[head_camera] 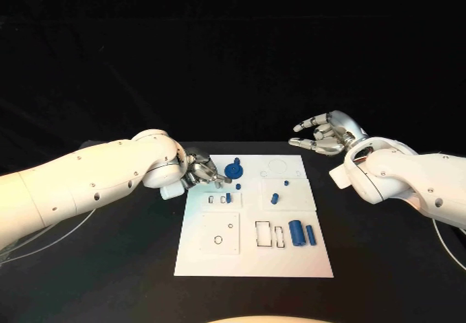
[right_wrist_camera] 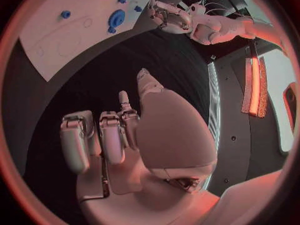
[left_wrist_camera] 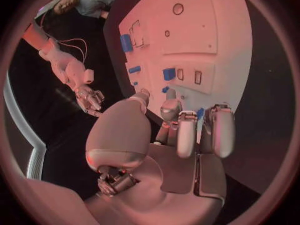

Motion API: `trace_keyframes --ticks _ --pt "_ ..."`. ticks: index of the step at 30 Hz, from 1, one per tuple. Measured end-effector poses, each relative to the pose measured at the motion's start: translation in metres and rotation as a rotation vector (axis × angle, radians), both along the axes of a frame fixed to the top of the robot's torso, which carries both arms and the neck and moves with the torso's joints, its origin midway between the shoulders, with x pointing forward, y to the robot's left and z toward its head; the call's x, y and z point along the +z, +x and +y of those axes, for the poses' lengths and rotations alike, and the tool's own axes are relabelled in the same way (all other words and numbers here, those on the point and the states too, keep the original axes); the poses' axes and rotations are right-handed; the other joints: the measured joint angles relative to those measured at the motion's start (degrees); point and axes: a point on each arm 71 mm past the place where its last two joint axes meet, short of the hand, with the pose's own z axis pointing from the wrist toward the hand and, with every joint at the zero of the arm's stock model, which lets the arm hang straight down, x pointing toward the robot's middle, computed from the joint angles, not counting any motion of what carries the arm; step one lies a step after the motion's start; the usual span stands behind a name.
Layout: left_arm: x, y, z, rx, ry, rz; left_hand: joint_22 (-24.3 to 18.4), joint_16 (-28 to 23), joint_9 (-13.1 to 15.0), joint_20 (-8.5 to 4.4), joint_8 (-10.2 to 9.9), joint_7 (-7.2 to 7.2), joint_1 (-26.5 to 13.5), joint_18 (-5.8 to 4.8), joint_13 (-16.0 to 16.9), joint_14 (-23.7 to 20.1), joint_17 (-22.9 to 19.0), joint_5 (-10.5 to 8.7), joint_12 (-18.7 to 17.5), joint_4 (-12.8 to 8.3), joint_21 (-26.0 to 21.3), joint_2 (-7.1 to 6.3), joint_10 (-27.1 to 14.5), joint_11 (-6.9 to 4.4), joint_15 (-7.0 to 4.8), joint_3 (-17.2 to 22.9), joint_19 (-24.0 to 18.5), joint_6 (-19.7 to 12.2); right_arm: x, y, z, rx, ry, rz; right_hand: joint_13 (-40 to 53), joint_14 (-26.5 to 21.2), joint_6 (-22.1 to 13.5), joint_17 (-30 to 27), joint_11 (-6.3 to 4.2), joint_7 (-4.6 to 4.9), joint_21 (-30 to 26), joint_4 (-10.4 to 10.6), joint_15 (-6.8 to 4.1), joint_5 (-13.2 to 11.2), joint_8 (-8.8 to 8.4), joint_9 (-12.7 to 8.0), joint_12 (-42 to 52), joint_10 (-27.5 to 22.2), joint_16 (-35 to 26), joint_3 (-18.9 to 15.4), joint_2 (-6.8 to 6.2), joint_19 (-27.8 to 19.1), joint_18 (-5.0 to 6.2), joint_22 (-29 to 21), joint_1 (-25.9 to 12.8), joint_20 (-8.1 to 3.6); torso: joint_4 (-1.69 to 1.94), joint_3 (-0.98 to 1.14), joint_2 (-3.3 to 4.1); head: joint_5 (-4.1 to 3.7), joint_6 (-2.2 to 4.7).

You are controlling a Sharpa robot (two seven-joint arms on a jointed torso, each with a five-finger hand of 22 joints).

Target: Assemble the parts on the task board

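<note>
The white task board (head_camera: 291, 262) lies in the middle of the black table. A blue round part (head_camera: 235, 169) stands near its far left corner, also in the right wrist view (right_wrist_camera: 116, 19). Two blue cylinders (head_camera: 303, 234) lie at the board's right, and small blue pieces (head_camera: 275, 198) sit mid-board. My left hand (head_camera: 201, 171) hovers at the board's far left edge, just left of the round part, fingers (left_wrist_camera: 187, 130) loosely bent and apart, holding nothing. My right hand (head_camera: 325, 134) floats over the table beyond the board's far right corner, fingers curled in and empty.
Bare black table surrounds the board (left_wrist_camera: 212, 30) on all sides. The board carries several empty slots and outlines, such as a circle outline (head_camera: 278, 165) at the far right and rectangular cut-outs (head_camera: 263, 233) near the cylinders.
</note>
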Motion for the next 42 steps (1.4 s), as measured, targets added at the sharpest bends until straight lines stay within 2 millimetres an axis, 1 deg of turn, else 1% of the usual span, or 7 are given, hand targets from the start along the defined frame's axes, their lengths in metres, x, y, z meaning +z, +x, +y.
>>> trace_keyframes --ticks 6,9,10,15,21,35,42 --pt "-0.006 0.001 -0.008 -0.03 0.05 0.022 0.0 0.0 -0.06 0.0 -0.45 0.2 -0.53 0.01 -0.2 0.0 0.0 0.0 0.0 0.0 0.0 0.52 0.0 0.0 0.0 -0.31 0.0 0.2 0.0 0.001 -0.001 -0.002 -0.001 0.003 0.0 0.0 0.0 -0.01 0.0 0.0 0.0 0.0 0.0 0.0 0.0 -0.01 0.0 0.0 0.0 0.0 0.0 0.0 0.0 0.0 0.0 0.0 -0.05 -0.04 0.13 0.06 -0.16" --pt "-0.008 0.002 -0.011 -0.041 0.068 0.03 0.0 0.0 -0.06 0.0 -0.75 0.0 -0.99 0.01 -0.2 0.0 -0.01 0.0 0.0 0.07 0.0 0.97 0.0 0.0 0.01 -0.87 0.0 1.0 0.0 0.001 -0.001 -0.002 -0.002 0.004 -0.01 0.0 0.0 -0.01 0.0 0.0 0.0 0.0 0.0 0.0 0.0 -0.01 0.0 0.0 0.0 0.0 0.0 0.0 0.0 0.0 0.0 0.0 -0.09 -0.08 0.2 0.09 -0.22" --pt "-0.009 0.002 -0.013 -0.044 0.074 0.033 -0.01 0.0 -0.06 0.0 -0.75 0.0 -0.99 0.0 -0.2 0.0 -0.01 0.0 0.0 0.08 0.05 0.97 0.0 0.0 0.0 -0.86 0.0 1.02 0.0 0.001 -0.002 -0.003 -0.002 0.004 -0.01 0.0 0.0 -0.01 0.0 0.0 0.0 0.0 0.0 0.0 0.0 -0.01 0.0 0.0 0.0 0.0 0.0 0.0 0.0 -0.01 0.0 0.0 -0.09 -0.11 0.23 0.09 -0.24" --pt "-0.01 0.004 -0.016 -0.05 0.086 0.037 -0.01 0.0 0.25 0.0 -0.75 -0.19 -1.21 0.01 -0.08 0.0 -0.01 0.0 0.0 0.08 0.22 1.19 -0.01 0.0 0.01 -1.17 -0.01 1.65 0.0 0.002 -0.002 -0.004 -0.003 0.005 -0.01 0.0 0.0 -0.01 0.0 0.0 0.0 0.0 0.0 0.0 0.0 -0.01 0.0 0.0 0.0 0.0 0.0 0.0 0.0 -0.01 0.0 0.0 -0.12 -0.12 0.36 0.06 -0.45" --pt "-0.011 0.005 -0.018 -0.052 0.095 0.039 -0.01 0.0 0.89 0.0 -0.75 -0.41 -1.21 0.01 0.05 0.0 -0.01 0.0 0.0 0.08 0.22 1.19 -0.01 0.0 0.01 -1.5 -0.01 2.45 -0.001 0.002 -0.001 -0.002 -0.004 0.006 -0.02 0.0 0.0 -0.01 0.0 0.0 0.0 0.0 0.0 0.0 0.0 -0.02 0.0 0.0 0.0 0.0 0.0 0.0 0.0 -0.01 0.0 0.0 -0.12 0.03 0.47 0.05 -0.58" --pt "-0.012 0.007 -0.022 -0.068 0.117 0.048 -0.02 0.0 1.78 0.0 -0.54 -0.82 -1.22 0.01 -0.19 0.0 -0.02 0.0 -0.35 0.08 0.22 1.19 -0.22 -0.21 0.01 -1.5 -0.01 2.86 -0.001 0.003 -0.002 -0.002 -0.007 0.01 -0.02 0.0 0.0 -0.02 0.0 0.0 0.0 -0.01 0.0 0.0 0.0 -0.03 0.0 0.0 0.0 0.01 0.0 0.0 0.0 -0.02 0.0 0.0 -0.18 0.03 0.52 0.06 -1.15" --pt "-0.013 0.007 -0.023 -0.073 0.123 0.05 -0.02 0.0 2.56 -0.21 -0.28 -0.92 -0.71 0.02 -0.19 0.0 -0.02 0.0 -0.35 0.08 0.22 1.7 -0.41 -0.43 0.01 -1.5 0.2 2.95 -0.001 0.003 -0.001 0.0 -0.007 0.012 -0.03 0.0 0.0 -0.02 -0.2 0.0 -0.1 -0.01 0.0 0.0 0.0 -0.03 0.0 -0.21 0.0 0.01 0.0 0.0 0.0 -0.03 0.0 0.0 -0.18 0.04 0.5 -0.08 -1.43"
